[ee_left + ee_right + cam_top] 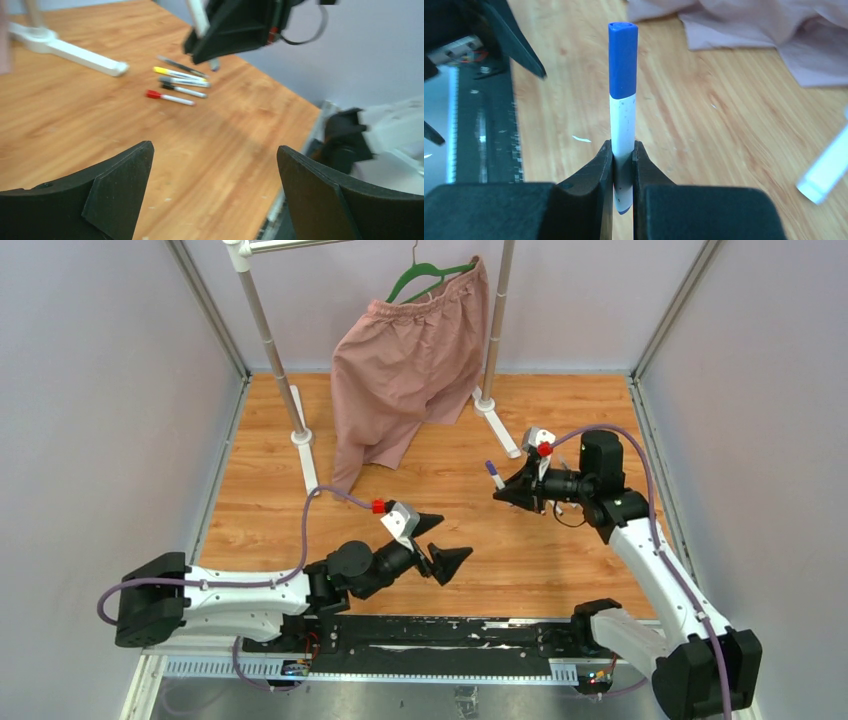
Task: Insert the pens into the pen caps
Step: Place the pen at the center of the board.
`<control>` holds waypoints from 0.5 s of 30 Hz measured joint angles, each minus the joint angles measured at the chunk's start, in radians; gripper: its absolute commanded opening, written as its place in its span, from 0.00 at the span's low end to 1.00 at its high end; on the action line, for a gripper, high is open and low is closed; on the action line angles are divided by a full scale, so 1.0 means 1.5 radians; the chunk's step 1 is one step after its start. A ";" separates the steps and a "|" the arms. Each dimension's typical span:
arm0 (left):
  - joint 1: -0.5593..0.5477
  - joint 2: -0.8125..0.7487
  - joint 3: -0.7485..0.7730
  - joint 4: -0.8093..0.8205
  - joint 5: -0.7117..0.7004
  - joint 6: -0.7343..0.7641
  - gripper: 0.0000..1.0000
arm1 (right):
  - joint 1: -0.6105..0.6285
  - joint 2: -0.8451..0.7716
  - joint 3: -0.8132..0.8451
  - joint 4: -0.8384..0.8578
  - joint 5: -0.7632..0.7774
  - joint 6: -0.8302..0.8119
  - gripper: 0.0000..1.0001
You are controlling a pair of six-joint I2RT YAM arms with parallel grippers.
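the right fingers (594,172) pinch a white pen (622,125) with a blue cap (623,60). the left fingers (122,172) are spread wide.

The left arm (240,602) lies low, reaching from its base toward the middle. Its wrist is rolled, and the left gripper (452,538) points right with both jaws spread wide, holding nothing. The right arm (655,565) rises and bends left. The right gripper (505,493) is clamped on a pen (623,105), its 2 fingers (589,180) pressing the barrel.
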 measured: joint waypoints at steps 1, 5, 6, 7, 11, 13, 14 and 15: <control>0.011 -0.003 0.000 -0.005 -0.012 0.018 1.00 | -0.004 0.003 0.000 -0.008 0.024 -0.017 0.01; 0.051 -0.001 0.000 -0.027 -0.067 0.076 1.00 | -0.016 0.047 0.000 -0.022 0.139 -0.063 0.00; 0.056 0.001 0.000 -0.029 -0.083 0.090 1.00 | -0.017 0.068 0.000 -0.023 0.173 -0.070 0.01; 0.059 0.002 0.000 -0.032 -0.097 0.102 1.00 | -0.018 0.090 0.000 -0.025 0.204 -0.075 0.01; 0.060 0.010 -0.007 -0.035 -0.149 0.140 1.00 | -0.021 0.191 0.015 -0.042 0.336 -0.086 0.01; 0.060 0.017 -0.019 -0.034 -0.164 0.149 1.00 | -0.022 0.228 0.025 -0.047 0.391 -0.087 0.02; 0.061 0.021 -0.028 -0.030 -0.171 0.151 1.00 | -0.024 0.248 0.032 -0.051 0.422 -0.087 0.02; 0.061 0.024 -0.037 -0.030 -0.176 0.152 1.00 | -0.027 0.260 0.035 -0.051 0.440 -0.087 0.02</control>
